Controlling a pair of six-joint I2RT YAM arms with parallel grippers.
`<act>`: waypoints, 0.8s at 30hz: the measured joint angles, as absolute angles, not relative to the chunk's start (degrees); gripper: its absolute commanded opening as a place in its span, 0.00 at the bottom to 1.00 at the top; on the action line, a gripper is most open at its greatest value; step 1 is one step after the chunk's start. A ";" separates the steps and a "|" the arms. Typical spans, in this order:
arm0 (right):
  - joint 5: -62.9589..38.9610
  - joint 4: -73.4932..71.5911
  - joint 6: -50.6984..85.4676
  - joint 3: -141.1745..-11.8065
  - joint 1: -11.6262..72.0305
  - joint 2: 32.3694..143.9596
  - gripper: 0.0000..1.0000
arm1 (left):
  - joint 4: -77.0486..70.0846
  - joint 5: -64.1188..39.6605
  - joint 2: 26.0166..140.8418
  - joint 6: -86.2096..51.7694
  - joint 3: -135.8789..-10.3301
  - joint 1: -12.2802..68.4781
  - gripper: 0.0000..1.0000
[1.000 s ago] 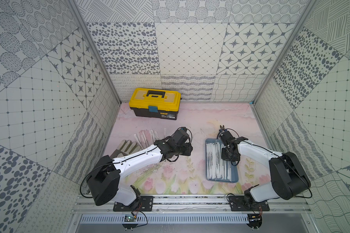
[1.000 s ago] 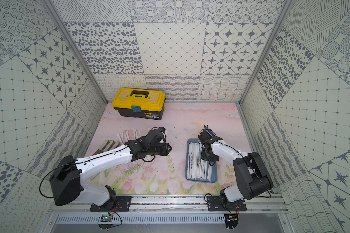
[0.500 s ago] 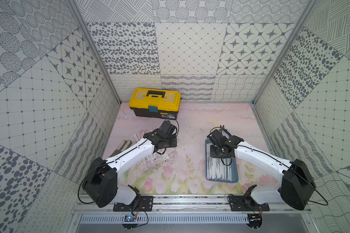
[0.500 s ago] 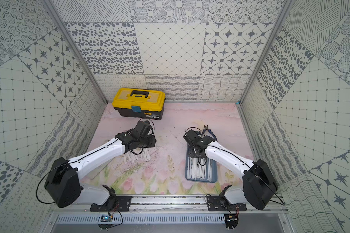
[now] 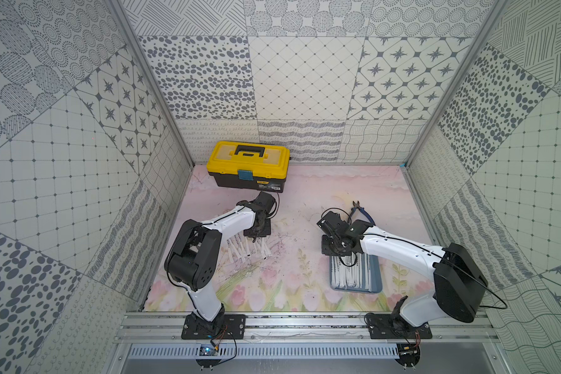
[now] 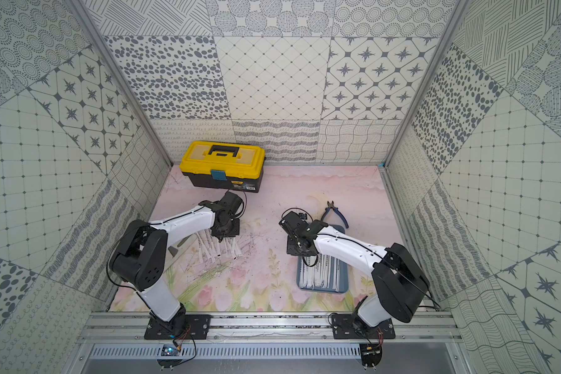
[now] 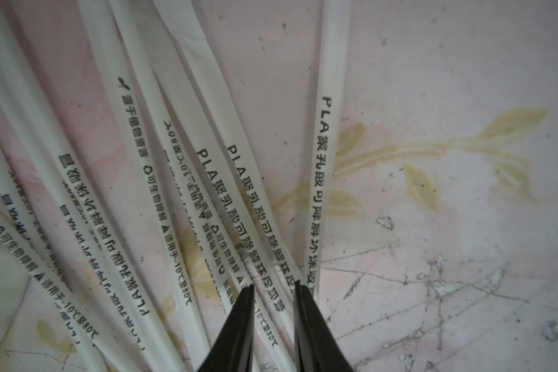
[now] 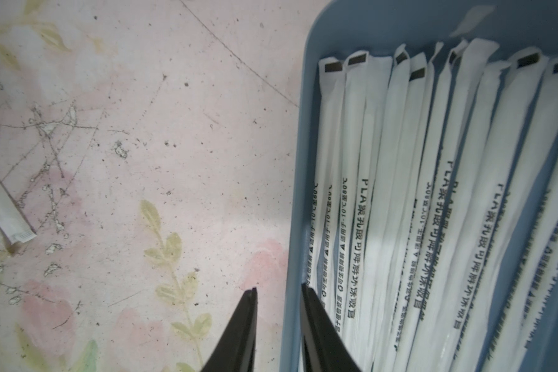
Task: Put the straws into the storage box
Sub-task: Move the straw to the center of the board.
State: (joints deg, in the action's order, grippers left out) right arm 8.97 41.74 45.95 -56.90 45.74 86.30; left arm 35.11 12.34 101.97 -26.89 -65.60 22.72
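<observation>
Both arms have swung left since a second ago. The left gripper (image 5: 256, 239) has drawn back from mid-table to the fan of thin white paper-wrapped loose straws (image 5: 242, 251) left of centre in both top views. The right gripper (image 5: 336, 254) has slid to the upper-left corner of the shallow blue-grey plastic storage tray (image 5: 374, 278). That tray sits at lower right, with a row of stored straws (image 5: 350, 275) laid lengthwise inside.

On the left wrist camera the left gripper (image 7: 274, 288) has its black jaws a narrow gap apart, with a printed straw (image 7: 273, 254) running into the gap. Whether they already pinch it, I cannot tell. The right gripper (image 8: 277, 290) is slightly parted over the tray's wall and holds nothing.

The straws in the pile cross and touch beside the jaws, so a close here could catch two at once — or drag a neighbour askew. A straw lifted off-centre might droop and land across the tray's low rim.

Only the wrist cameras show the jaw gaps; from above the wrists hide the tips. Only the top views show the yellow-lidded black toolbox (image 5: 250, 165) at the back and the blue-handled pliers (image 5: 361, 212) just beyond the tray (neither belongs to the job).
</observation>
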 measured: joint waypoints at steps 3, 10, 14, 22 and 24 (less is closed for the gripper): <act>8.36 41.21 46.11 -56.31 45.80 86.30 0.28 | 35.09 12.27 103.90 -26.55 -66.65 22.50 0.26; 7.88 40.29 46.06 -56.25 45.80 86.46 0.27 | 34.92 12.32 105.80 -25.58 -68.97 22.31 0.30; 7.51 39.81 46.02 -56.25 45.80 86.48 0.27 | 34.92 12.16 106.94 -25.34 -70.32 22.31 0.30; 6.98 39.09 45.82 -56.23 45.80 88.38 0.27 | 33.76 10.22 109.84 -25.32 -72.36 22.31 0.30; 6.87 38.98 45.78 -56.23 45.80 88.44 0.27 | 33.71 9.91 110.04 -25.34 -72.55 22.31 0.30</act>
State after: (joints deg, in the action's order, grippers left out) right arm 6.87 38.98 45.78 -56.23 45.80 88.44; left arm 33.71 9.91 110.04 -25.34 -72.55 22.31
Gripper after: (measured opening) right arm 0.270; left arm 0.299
